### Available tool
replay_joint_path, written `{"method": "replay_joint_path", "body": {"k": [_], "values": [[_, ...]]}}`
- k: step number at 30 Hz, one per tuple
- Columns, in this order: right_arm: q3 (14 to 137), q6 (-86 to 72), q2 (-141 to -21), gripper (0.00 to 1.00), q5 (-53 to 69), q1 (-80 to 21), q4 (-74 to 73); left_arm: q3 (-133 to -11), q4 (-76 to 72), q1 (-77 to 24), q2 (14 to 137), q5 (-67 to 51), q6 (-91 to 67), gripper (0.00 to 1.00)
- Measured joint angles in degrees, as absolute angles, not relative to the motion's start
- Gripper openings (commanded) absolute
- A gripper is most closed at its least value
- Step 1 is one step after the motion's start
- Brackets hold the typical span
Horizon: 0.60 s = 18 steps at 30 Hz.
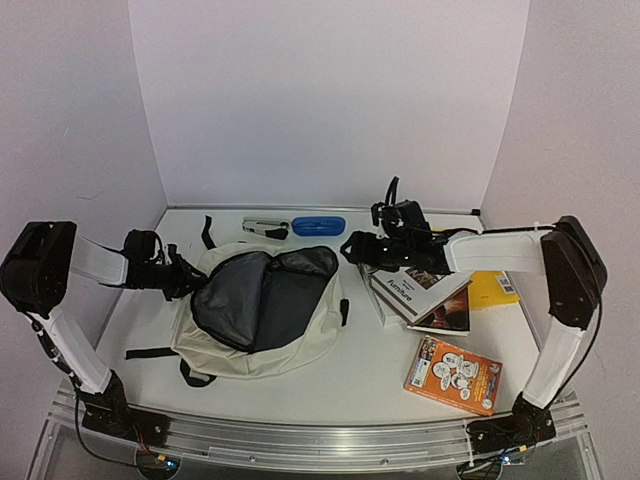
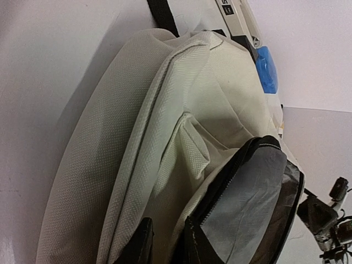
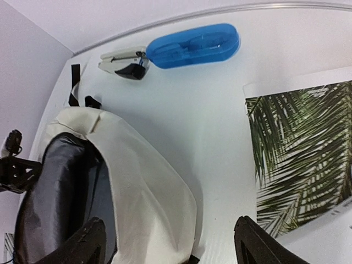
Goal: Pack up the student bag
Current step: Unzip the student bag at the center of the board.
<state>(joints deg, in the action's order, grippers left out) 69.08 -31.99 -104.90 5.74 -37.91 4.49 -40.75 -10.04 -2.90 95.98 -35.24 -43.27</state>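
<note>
The student bag [image 1: 290, 345] lies left of the table's middle, a cream backpack with its top unzipped and the dark grey lining [image 1: 255, 295] showing. My left gripper [image 1: 188, 280] is at the bag's left rim. In the left wrist view its fingers [image 2: 165, 228] stand a little apart, with a fold of the cream fabric [image 2: 137, 121] between them. My right gripper [image 1: 350, 246] is at the bag's upper right rim. Seen from the right wrist, it [image 3: 169, 223] is wide open over the bag's cream edge [image 3: 148, 181], gripping nothing.
A stack of books [image 1: 415, 290] lies under the right arm, its palm-leaf cover [image 3: 302, 154] beside my right fingers. An orange book [image 1: 452, 375] is at the front right and a yellow item [image 1: 495, 288] further right. A stapler [image 1: 265, 228] and a blue case [image 1: 318, 225] lie by the back wall.
</note>
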Motion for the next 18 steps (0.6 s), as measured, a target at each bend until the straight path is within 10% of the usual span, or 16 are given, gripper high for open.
{"method": "replay_joint_path", "body": {"k": [12,18], "values": [[64.18,-29.95,-84.34,0.98,-3.09,-34.85,-2.94,-40.82,-5.02,-2.96,85.49,-29.12,-38.68,0.87],[57.45,-29.52,-77.12,0.98,-4.16,-25.87,-8.29,-41.04,0.43,-2.96,75.22,-25.69,-36.27,0.93]]}}
